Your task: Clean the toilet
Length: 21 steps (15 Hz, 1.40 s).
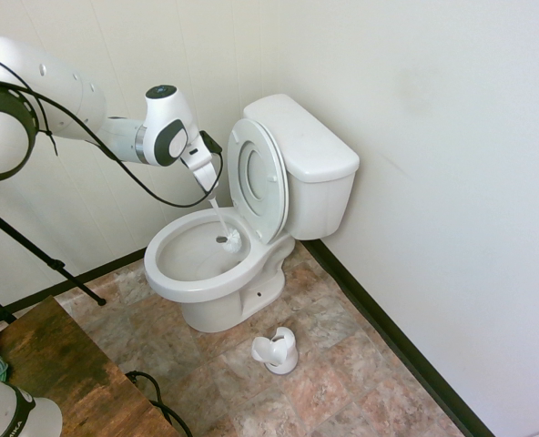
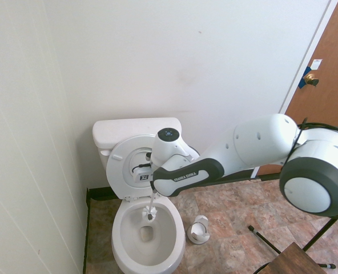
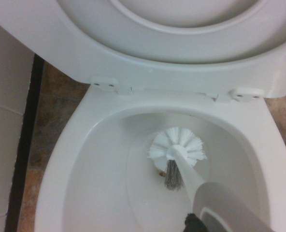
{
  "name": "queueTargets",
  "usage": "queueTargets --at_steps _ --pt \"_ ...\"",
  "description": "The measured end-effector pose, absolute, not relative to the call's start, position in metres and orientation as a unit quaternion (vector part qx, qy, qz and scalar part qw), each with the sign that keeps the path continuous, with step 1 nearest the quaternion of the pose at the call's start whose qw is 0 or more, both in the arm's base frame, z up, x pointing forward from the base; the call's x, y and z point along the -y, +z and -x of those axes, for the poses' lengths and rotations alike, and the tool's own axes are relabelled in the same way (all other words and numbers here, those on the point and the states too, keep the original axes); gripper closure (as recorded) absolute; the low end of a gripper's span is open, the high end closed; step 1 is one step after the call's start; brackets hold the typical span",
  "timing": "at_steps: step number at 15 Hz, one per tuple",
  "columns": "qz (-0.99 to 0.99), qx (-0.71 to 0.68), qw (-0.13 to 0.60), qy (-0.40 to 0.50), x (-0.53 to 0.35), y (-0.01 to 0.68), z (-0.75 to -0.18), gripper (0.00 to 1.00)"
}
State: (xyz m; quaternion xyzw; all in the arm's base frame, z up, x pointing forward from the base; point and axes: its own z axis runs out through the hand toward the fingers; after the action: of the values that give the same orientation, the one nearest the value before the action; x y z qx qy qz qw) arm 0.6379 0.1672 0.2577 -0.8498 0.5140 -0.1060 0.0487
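— Wrist view: what do you see?
— My gripper (image 1: 211, 193) is clamped on the toilet brush (image 1: 228, 239); its bristles hang inside the toilet (image 1: 197, 284) bowl, directly below my hand.

A white toilet brush (image 3: 178, 147) reaches into the toilet (image 3: 75, 159) bowl, below the raised seat (image 3: 181, 43).

bowl (image 1: 174, 273) open above; raised seat (image 1: 256, 177) blocks behind the gripper (image 1: 208, 187), wall (image 2: 32, 142) hems one side.
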Motion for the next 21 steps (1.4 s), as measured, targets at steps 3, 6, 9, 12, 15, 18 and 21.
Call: queueTargets --at_steps 3,6,9,12,15,18,21 --pt "0.846 -0.519 0.04 -0.113 -0.185 0.232 -0.652 1.0" --pt "0.843 -0.522 0.038 -0.122 -0.204 0.211 -0.665 1.0" --pt "0.843 -0.521 0.038 -0.126 -0.226 0.196 -0.673 1.0" --pt "0.848 -0.515 0.039 -0.122 -0.24 0.191 -0.669 1.0" --pt "0.856 -0.504 0.039 -0.11 -0.258 0.19 -0.654 1.0" --pt "0.867 -0.491 0.024 -0.084 -0.267 0.183 -0.617 1.0" --pt "0.875 -0.479 0.008 -0.065 -0.256 0.172 -0.581 1.0"
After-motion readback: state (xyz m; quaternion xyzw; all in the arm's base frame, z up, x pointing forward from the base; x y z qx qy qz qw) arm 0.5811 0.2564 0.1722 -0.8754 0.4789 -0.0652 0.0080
